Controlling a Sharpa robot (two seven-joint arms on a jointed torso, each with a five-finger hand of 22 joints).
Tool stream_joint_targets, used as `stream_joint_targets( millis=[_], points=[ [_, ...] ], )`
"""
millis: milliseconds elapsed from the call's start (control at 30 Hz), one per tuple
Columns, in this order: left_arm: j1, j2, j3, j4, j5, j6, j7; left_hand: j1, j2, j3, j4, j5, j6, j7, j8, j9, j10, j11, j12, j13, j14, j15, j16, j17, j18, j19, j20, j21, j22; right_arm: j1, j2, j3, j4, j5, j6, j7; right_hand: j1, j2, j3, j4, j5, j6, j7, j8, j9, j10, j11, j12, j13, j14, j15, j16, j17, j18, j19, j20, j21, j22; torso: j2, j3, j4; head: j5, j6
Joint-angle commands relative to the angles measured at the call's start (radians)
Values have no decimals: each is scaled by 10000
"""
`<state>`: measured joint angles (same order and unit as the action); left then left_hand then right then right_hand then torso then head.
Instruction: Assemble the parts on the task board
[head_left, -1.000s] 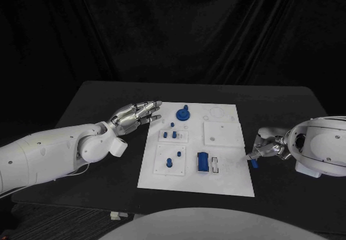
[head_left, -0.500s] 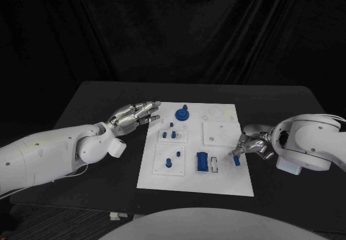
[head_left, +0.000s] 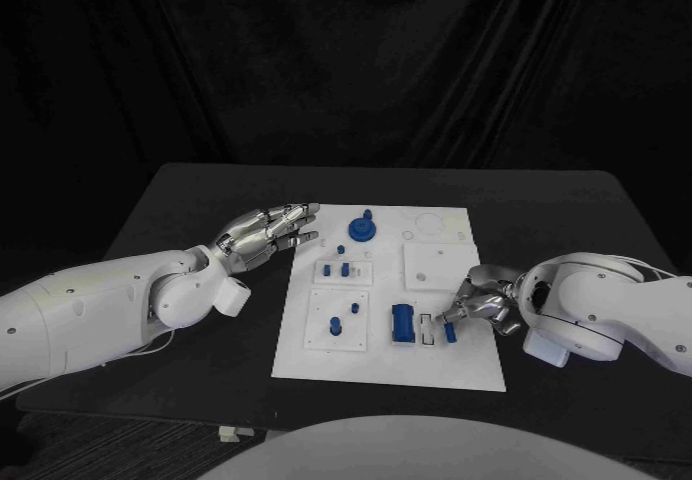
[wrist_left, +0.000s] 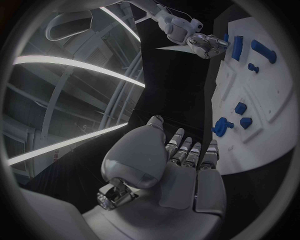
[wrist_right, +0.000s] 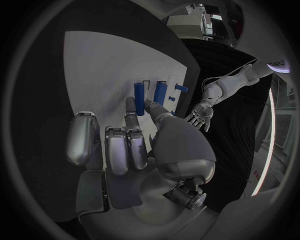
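The white task board lies mid-table. My right hand hovers over its near right part and pinches a small blue pin between thumb and a finger, just right of the blue block and the pale slot beside it. In the right wrist view the pin stands upright at the fingertips, next to the block. My left hand floats open at the board's far left edge, fingers stretched out, holding nothing. A blue knob stands at the far end of the board.
Small blue pegs and another peg stand in square insets on the board's left half. A blank square inset lies on the right half. The black table stretches around the board, with a dark curtain behind it.
My right hand has carried the blue pin leftward, from beside the board's right edge to over the board near the blue block. The left hand has stayed put.
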<state>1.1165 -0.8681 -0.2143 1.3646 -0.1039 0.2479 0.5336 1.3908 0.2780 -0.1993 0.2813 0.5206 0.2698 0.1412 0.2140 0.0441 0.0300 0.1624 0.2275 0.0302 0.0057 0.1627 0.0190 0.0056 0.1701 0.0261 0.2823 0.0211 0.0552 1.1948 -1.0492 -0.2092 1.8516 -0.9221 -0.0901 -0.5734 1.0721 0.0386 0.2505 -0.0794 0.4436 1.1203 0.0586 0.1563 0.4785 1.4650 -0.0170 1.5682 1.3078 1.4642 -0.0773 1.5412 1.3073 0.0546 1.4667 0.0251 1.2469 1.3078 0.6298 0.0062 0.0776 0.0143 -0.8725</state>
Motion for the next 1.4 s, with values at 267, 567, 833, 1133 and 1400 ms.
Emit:
stream_joint_targets(
  millis=[267, 567, 833, 1133, 1400],
  points=[
    [-24, -6, 6, 12, -11, 224, 64, 100, 20, 70, -29, 63, 46, 238, -19, 10, -8, 80, 21, 10, 0, 53, 27, 11, 92, 29, 49, 33, 5, -150, 283, 6, -212, 130, -603, 279, -290, 34, 1735, -1517, -27, -290, -13, 182, 193, 1058, -17, 25, 2630, 824, -43, -88, 1354, 171, -14, 36, -115, 1666, 1, 1, 6, 18, -2],
    [-24, -1, 6, 19, -11, 255, 48, 106, 20, 74, -30, 64, 37, 235, -27, 8, -9, 88, 18, 9, 0, 57, 30, 11, 92, 31, 51, 35, 8, -266, 447, 6, -357, 131, -425, 234, -514, -25, 1650, -1296, -184, -478, -23, 272, 296, 1058, -22, 25, 2630, 813, -49, -112, 1295, 183, -36, 29, -196, 1644, -3, 1, 2, 58, -2],
    [-26, 6, 6, 22, -11, 294, 49, 117, -8, 70, -39, 57, 38, 237, -27, 9, -12, 96, 11, 8, -1, 66, 27, 10, 91, 31, 54, 34, 6, -342, 496, 6, -422, 131, -128, 111, -687, -140, 1507, -1110, -482, -581, -40, 357, 366, 1058, -37, 25, 2630, 811, -62, -121, 1278, 185, -39, 17, -219, 1640, -8, 1, 1, 3, -2],
    [-28, -5, 6, 24, -11, 348, 106, -1, -90, -17, 79, -146, 35, 251, -47, 9, -18, 131, 10, 7, -4, 103, 32, 10, 81, 30, 63, 34, 0, -395, 550, 6, -448, 131, -131, 82, -861, -172, 1308, -862, -523, -651, -39, 404, 390, 1058, -35, 25, 2630, 799, -60, -144, 1215, 198, -60, 17, -303, 1618, -4, 2, 6, 22, -2],
    [-30, -12, 6, 19, -11, 363, 91, -11, -89, -21, 82, -148, 32, 252, -51, 8, -18, 133, 7, 7, -4, 105, 32, 11, 80, 30, 63, 34, -1, -411, 537, 6, -407, 131, -218, 125, -1040, -156, 1064, -522, -736, -634, -67, 497, 420, 1058, -58, 25, 2630, 796, -76, -154, 1200, 208, -73, 7, -370, 1603, -5, 1, 0, 48, -2]
  ],
)
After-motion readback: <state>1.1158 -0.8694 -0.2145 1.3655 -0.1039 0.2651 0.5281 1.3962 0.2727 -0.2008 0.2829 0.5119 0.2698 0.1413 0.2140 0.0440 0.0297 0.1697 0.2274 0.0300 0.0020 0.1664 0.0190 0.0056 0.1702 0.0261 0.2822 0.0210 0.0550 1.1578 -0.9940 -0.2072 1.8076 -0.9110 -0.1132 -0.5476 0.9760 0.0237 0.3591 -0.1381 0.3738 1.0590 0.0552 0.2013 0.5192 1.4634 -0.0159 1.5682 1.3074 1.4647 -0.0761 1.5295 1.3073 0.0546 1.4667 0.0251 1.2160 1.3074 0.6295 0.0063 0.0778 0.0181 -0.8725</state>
